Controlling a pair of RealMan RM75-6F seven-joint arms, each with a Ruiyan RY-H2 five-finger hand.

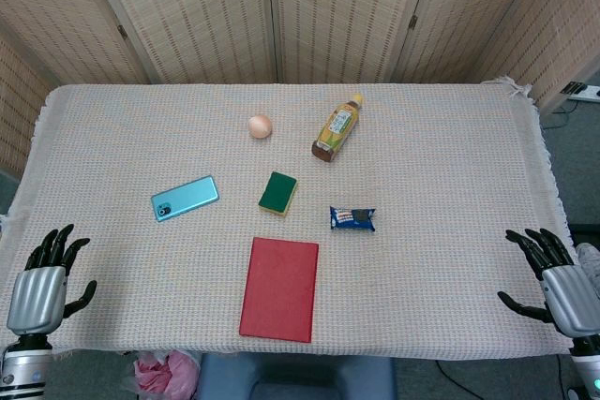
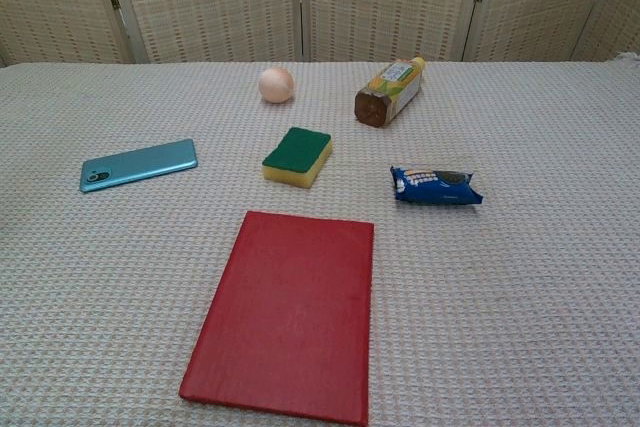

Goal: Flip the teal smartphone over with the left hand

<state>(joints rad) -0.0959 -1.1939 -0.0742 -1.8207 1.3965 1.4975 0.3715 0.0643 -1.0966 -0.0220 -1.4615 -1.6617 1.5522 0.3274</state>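
In the head view the left robot hand point(image 1: 42, 278) sits at the lower left corner of the frame, fingers spread wide and holding nothing, w/ the right robot hand point(image 1: 553, 278) mirrored at the lower right corner, also spread and empty (neither shows in the chest view). Up and to the right of the left robot hand, left of frame centre, the teal smartphone point(image 1: 185, 198) lies flat on the tabletop point(image 1: 441, 166), camera side up, clear of the other items. Its long axis runs roughly left-right across the frame, right end tipped slightly toward the top, camera end at the left. The left robot hand is much the nearer, so the reach likely goes up-frame and a bit right, approaching the phone's long near edge.
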